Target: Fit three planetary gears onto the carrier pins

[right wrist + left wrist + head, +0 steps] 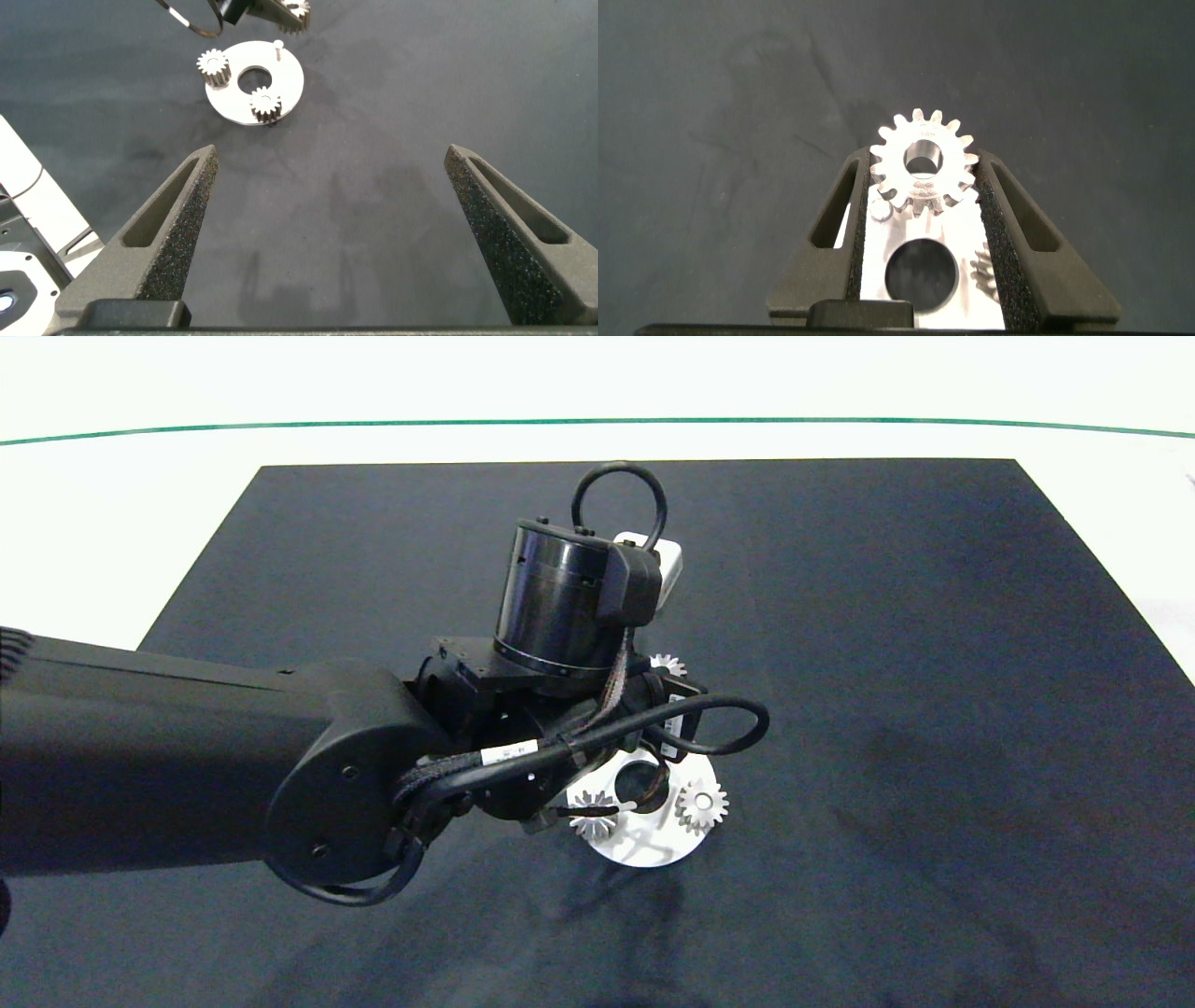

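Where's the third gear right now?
The third gear is clamped in the left end effector, held above the white disc near its one bare pin; the other two gears already sit on pins.

Bright, shiny metal gear (pixel 922 175) between the left end effector (pixel 924 201)'s rough black foam pads (pixel 994 224); matt dark cloth mat (pixel 934 709); smooth white plastic disc (pixel 285 93).

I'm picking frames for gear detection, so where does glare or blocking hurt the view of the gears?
Left wrist view: the held gear in the left pincer is blown out by glare, its teeth washed pale. Head view: the left arm covers much of the white disc. Right wrist view: evenly lit, both seated gears clear.
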